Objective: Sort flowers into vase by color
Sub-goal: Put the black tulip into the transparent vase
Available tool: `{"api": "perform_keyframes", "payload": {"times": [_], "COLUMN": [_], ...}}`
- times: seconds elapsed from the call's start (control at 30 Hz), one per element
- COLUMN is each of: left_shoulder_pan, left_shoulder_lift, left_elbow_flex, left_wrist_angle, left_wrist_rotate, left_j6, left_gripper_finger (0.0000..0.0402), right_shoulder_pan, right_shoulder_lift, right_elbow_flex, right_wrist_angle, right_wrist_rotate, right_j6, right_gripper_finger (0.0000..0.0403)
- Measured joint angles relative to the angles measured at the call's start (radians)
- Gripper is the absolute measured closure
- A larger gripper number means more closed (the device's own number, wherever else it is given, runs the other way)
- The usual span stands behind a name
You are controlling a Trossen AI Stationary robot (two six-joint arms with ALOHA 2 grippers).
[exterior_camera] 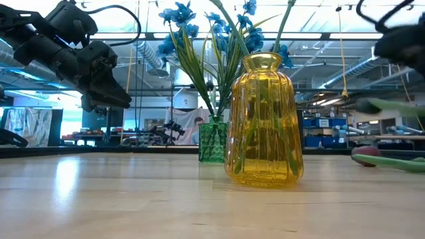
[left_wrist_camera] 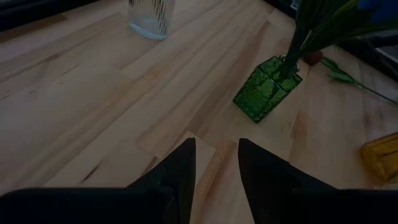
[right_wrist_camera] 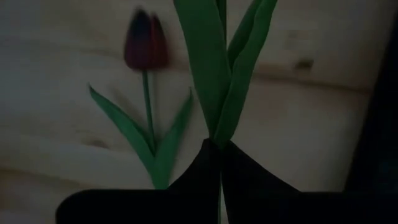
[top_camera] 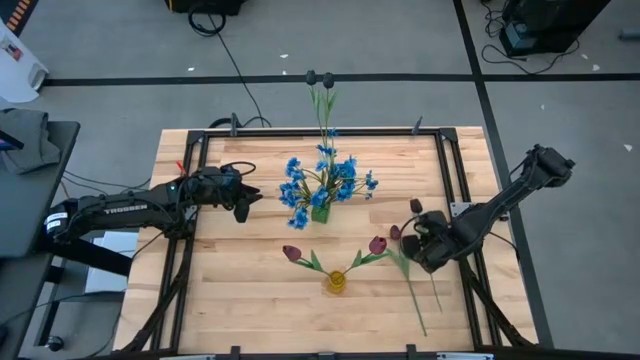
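A dark red tulip (right_wrist_camera: 144,38) with its long leaves is seen lying on the worktop (top_camera: 250,300) near the right pincer (right_wrist_camera: 219,148), whose fingers are clenched on a green stem with leaves (right_wrist_camera: 227,74) of a second flower; the grip is taken just under the leaves, presumably so that the bloom can be carried clear and the stem end dropped into a vase. In the high view this right pincer (top_camera: 425,243) is placed at the right side of the worktop, just beside a red bud (top_camera: 395,232) and above loose green stems (top_camera: 415,295) that run toward the front edge. Two red tulips (top_camera: 292,253) are already leaned out of the yellow vase (top_camera: 336,283) near the front, so the red group is judged partly sorted. The blue blossoms (top_camera: 320,180) are gathered in the green vase (top_camera: 320,212) at the centre, with two thin dark-headed stems (top_camera: 320,78) reaching past the far edge. A clear ribbed vase (left_wrist_camera: 149,17) seen in the left wrist view holds the two dark-headed stems. The left pincer (left_wrist_camera: 216,167) is held partly parted and empty, hovering left of the green vase, waiting.
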Motion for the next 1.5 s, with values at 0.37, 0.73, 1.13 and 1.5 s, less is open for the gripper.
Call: {"api": "perform_keyframes", "payload": {"times": [0.37, 0.73, 1.13, 1.5], "left_shoulder_pan": [0.000, 0.000, 0.000, 0.000], "left_shoulder_lift": [0.000, 0.000, 0.000, 0.000], "left_elbow_flex": [0.000, 0.000, 0.000, 0.000], "left_wrist_angle": [0.000, 0.002, 0.002, 0.004], "left_wrist_rotate": [0.000, 0.000, -0.025, -0.026], "left_j6": [0.000, 0.000, 0.000, 0.000], "left_gripper_finger": [0.0275, 0.0275, 0.0275, 0.0275], "right_shoulder_pan": [-0.001, -0.126, -0.364, -0.589], "right_shoulder_lift": [-0.064, -0.075, -0.075, -0.057], "right_elbow_flex": [0.177, 0.374, 0.632, 0.647], "right_wrist_angle": [-0.265, -0.351, -0.316, 0.182], "right_wrist_rotate": [0.296, 0.655, 1.009, 1.096], "right_j6": [0.019, -0.258, -0.831, -1.351], "right_gripper_finger": [0.0393, 0.0393, 0.0393, 0.0393]}}
